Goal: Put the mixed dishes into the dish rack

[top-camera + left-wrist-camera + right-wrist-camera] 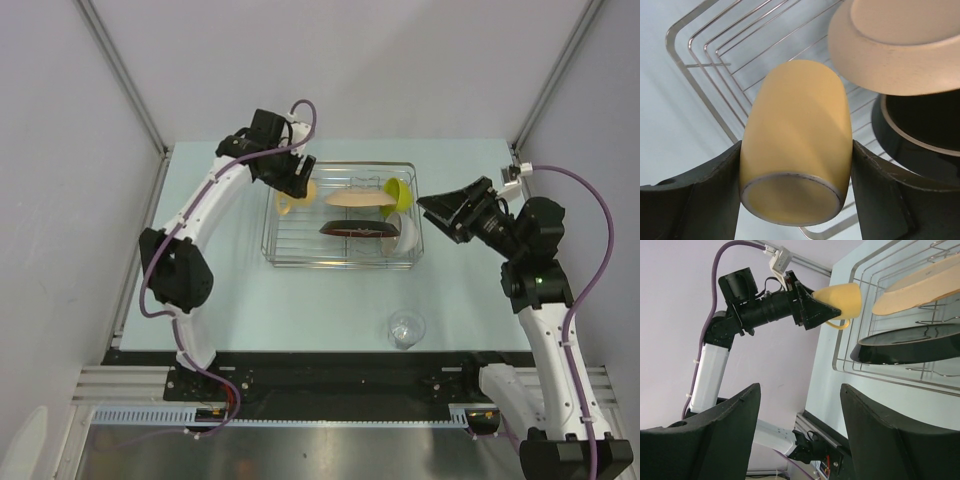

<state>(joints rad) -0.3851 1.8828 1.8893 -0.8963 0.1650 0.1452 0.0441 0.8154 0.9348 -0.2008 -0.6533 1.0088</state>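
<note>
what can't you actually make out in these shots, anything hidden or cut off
- Handle, left wrist view: hidden behind the body of the yellow mug.
- Whether the mug touches the dish rack, top view: the left gripper covers it.
- The white bowl, top view: partly behind the dark plate, shape unclear.
- The tan plate, right wrist view: cut off by the right edge.
- The small clear glass, top view: too small to see contents.

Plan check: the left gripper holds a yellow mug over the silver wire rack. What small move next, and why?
Probably lower the left gripper slightly: the yellow mug hangs clamped above bare wires at the left end of the silver wire rack, beside the tan plate.
</note>
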